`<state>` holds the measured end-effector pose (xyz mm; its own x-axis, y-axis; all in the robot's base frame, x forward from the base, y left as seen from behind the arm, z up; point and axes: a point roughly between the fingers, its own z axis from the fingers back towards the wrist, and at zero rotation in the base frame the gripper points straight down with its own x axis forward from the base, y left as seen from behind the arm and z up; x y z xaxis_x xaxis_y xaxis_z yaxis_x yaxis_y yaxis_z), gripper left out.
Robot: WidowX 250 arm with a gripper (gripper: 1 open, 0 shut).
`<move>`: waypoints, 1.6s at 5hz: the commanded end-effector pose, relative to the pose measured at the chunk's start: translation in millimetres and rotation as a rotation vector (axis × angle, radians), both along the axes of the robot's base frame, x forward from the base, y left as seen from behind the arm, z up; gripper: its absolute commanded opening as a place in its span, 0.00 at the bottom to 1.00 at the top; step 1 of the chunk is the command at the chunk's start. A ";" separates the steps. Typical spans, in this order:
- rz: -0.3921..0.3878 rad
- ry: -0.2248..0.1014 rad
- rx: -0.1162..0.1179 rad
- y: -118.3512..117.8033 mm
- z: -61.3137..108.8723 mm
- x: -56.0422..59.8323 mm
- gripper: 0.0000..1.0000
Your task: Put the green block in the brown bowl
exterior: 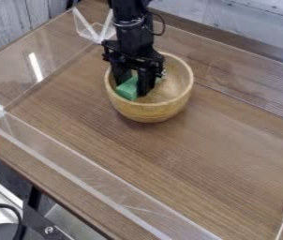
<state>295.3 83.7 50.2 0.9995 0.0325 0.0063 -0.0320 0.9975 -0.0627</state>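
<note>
The brown bowl (151,94) is sitting on the wooden desk (170,169) in the upper middle of the frame, with its thick tan wall facing the camera and its paler inside showing on the right. The green block (127,89) is lying inside the bowl, toward its left part, with only a piece of its bright green surface showing. The black tool (135,87) is reaching straight down into the bowl from above, and its dark fingers (147,82) are standing at either side of the block. Whether they are pressing on the block or merely flanking it cannot be told from this view. Clear plastic walls (32,61) are enclosing the desk around the bowl.
</note>
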 end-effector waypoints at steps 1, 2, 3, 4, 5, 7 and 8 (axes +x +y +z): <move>0.009 -0.064 0.017 5.6 16.9 11.2 0.00; 0.007 -0.065 0.012 4.0 18.5 10.1 0.00; 0.006 -0.067 0.007 2.5 20.8 8.9 0.00; 0.004 -0.071 0.001 0.9 23.7 7.5 0.00; 0.002 -0.069 0.003 -1.2 21.5 10.9 0.00; -0.004 -0.065 0.005 -5.4 17.6 17.3 0.00; -0.007 -0.063 0.005 -7.2 16.0 20.0 0.00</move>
